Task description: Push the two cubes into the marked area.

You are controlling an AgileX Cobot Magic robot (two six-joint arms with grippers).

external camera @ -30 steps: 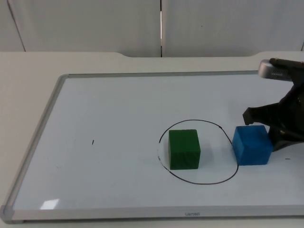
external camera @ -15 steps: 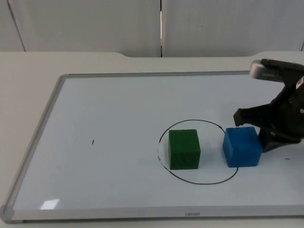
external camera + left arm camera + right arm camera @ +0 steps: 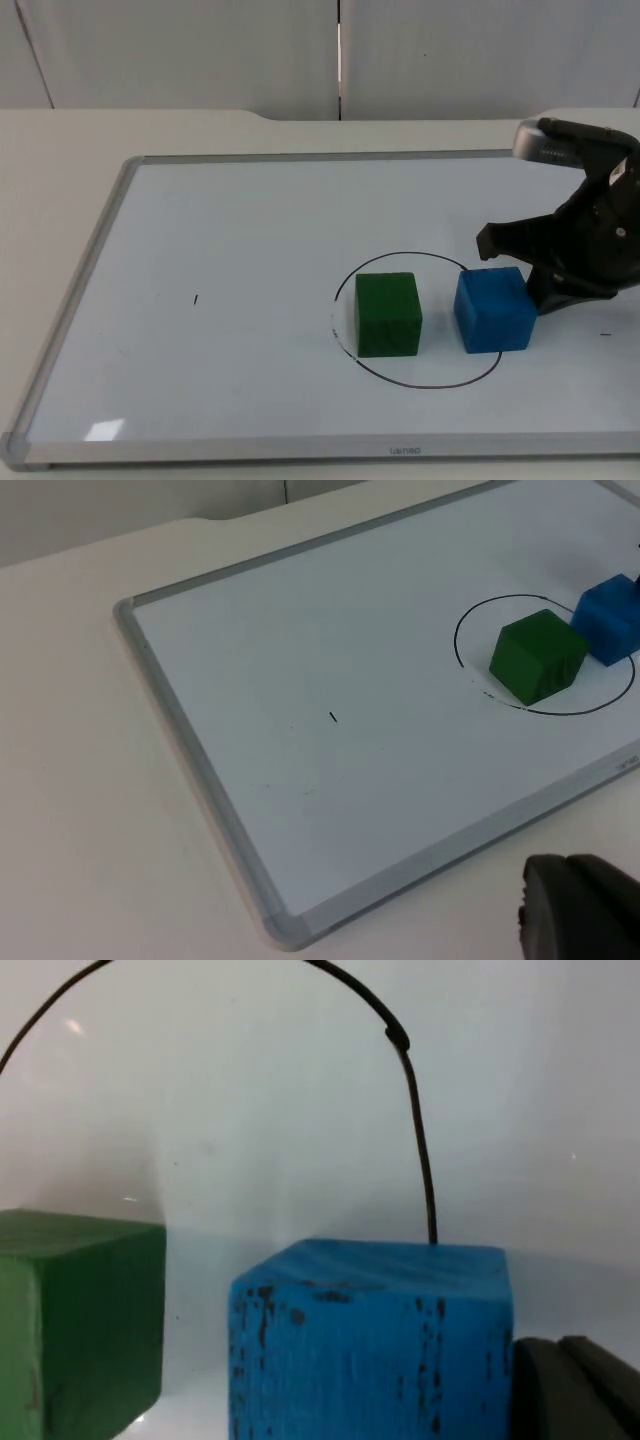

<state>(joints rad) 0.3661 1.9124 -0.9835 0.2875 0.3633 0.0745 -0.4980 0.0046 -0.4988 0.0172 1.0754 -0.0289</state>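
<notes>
The right gripper (image 3: pixel 535 285) is sitting right up against the blue cube (image 3: pixel 494 309), on the side away from the green cube (image 3: pixel 387 314). Can't tell how its fingers are standing. The green cube is lying inside the drawn circle (image 3: pixel 400 382) on the whiteboard (image 3: pixel 220 240), the blue one across its line.

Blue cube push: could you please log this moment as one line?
right tool behind blue cube | cube crossing circle line | green cube inside | left arm waiting
</notes>
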